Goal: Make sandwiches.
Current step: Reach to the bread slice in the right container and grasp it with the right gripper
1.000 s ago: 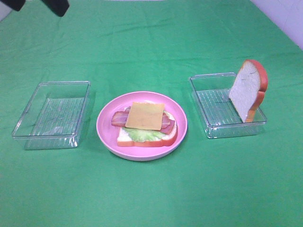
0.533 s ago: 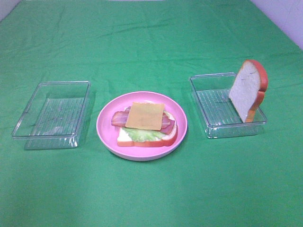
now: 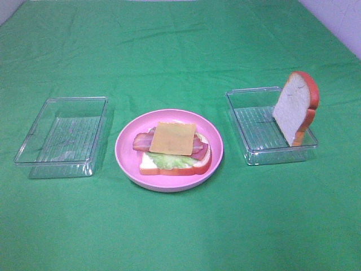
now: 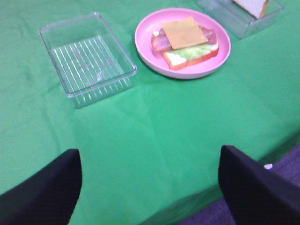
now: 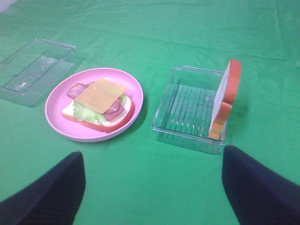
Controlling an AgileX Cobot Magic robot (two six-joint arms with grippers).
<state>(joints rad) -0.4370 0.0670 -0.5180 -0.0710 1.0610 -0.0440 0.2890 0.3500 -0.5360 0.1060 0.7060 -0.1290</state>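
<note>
Apparently unlabelled, open-faced sandwich on pink plate, spare bread slice upright, both grippers released, empty.

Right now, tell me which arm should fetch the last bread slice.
Right. The bread slice stands on edge in the clear box on the right arm's side, and the right gripper shows open jaws with the slice close ahead.

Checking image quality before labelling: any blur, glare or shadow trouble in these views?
Exterior high: even light, sharp, soft shadow under the pink plate. Left wrist: slightly soft, its gripper fingers dark and blurred. Right wrist: clear, faint glints on the clear tray holding the bread slice.
</note>
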